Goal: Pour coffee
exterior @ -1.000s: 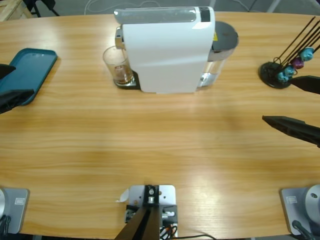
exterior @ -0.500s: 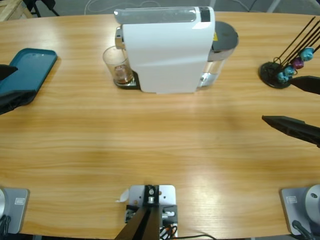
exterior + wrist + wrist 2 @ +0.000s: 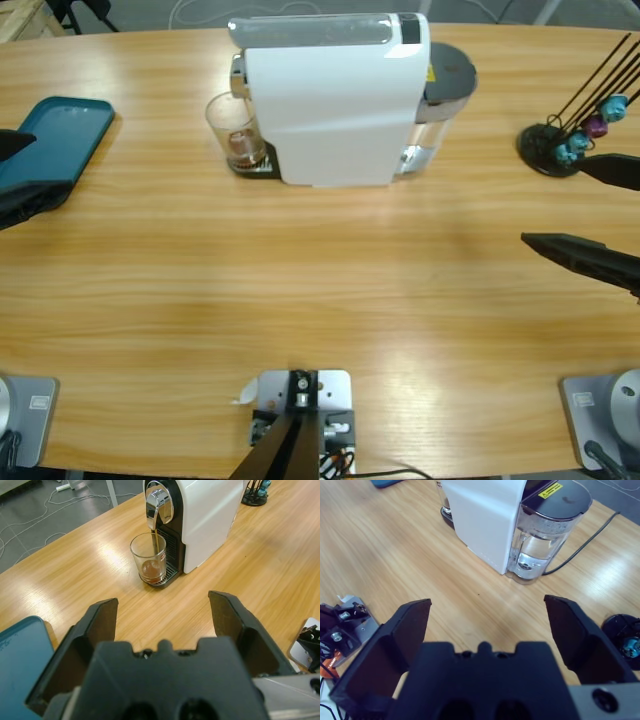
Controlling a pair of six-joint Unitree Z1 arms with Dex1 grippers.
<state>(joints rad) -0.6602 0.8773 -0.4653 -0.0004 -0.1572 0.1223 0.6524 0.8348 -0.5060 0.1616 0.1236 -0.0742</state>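
Observation:
A small clear glass cup (image 3: 236, 132) stands on the drip tray under the spout of the white coffee machine (image 3: 335, 100). In the left wrist view a thin brown stream of coffee (image 3: 156, 539) runs from the spout into the cup (image 3: 149, 559), and a shallow brownish pool lies at its bottom. My left gripper (image 3: 35, 165) is open at the table's left edge, far from the cup, and holds nothing (image 3: 162, 600). At the right edge my right gripper (image 3: 555, 200) is open too, with nothing in it (image 3: 487, 602).
A teal tray (image 3: 62, 140) lies at the far left, partly under my left gripper. At the machine's right end sits its clear water tank (image 3: 543, 537) with a power cord. A black capsule stand (image 3: 565, 140) with blue and purple capsules stands at the far right.

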